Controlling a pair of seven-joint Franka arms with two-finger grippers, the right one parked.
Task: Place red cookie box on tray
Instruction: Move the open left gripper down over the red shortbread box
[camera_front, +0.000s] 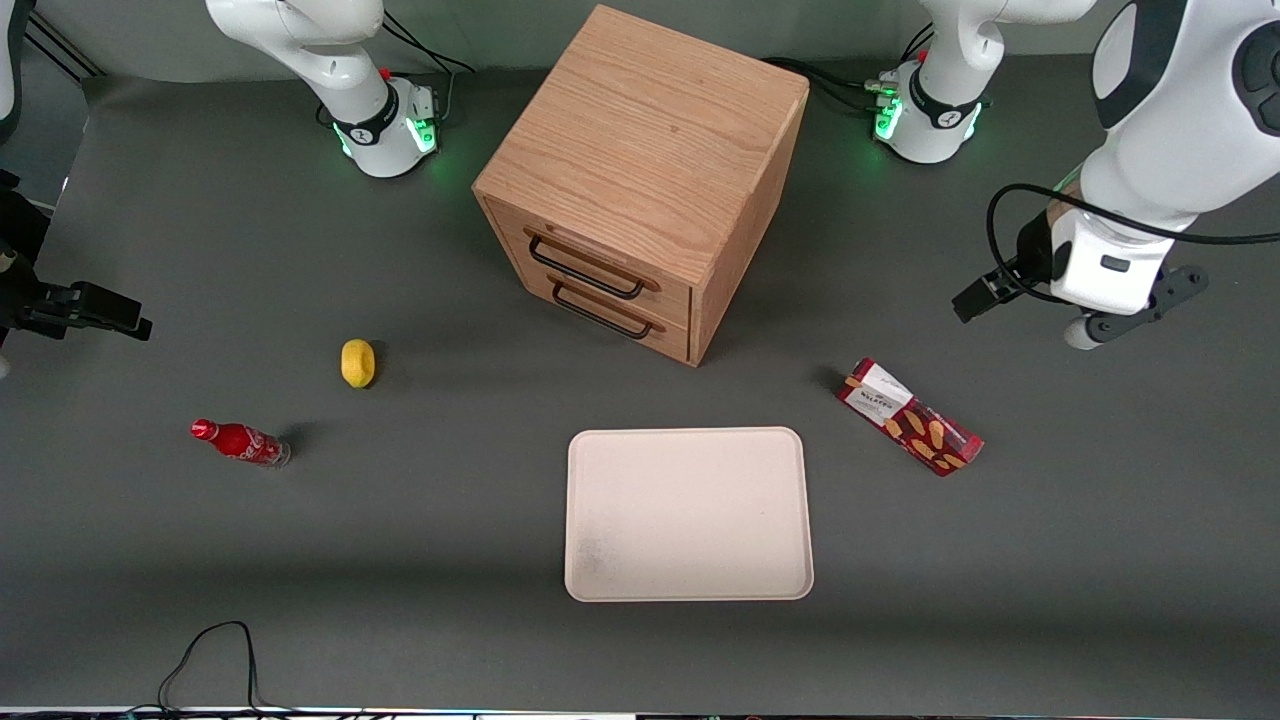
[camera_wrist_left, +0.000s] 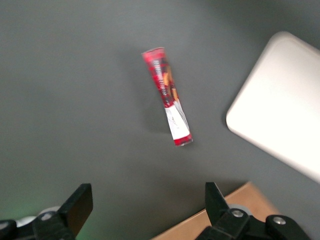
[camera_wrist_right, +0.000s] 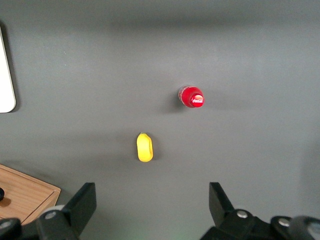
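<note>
Gray table (camera_front: 300, 560) holds the box (camera_front: 910, 416) lying flat beside the tray (camera_front: 688, 515), not touching. My gripper (camera_wrist_left: 145, 210) hangs high above, jaws wide, so I can come down around it.

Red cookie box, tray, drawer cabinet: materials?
The long slim dark-red cookie box looks like printed glossy cardboard. The flat cream-white tray is matte, probably plastic with moulded rounded corners. The wooden drawer cabinet shows oak-like grain, possibly veneer. The left claw hangs open above the box.
</note>
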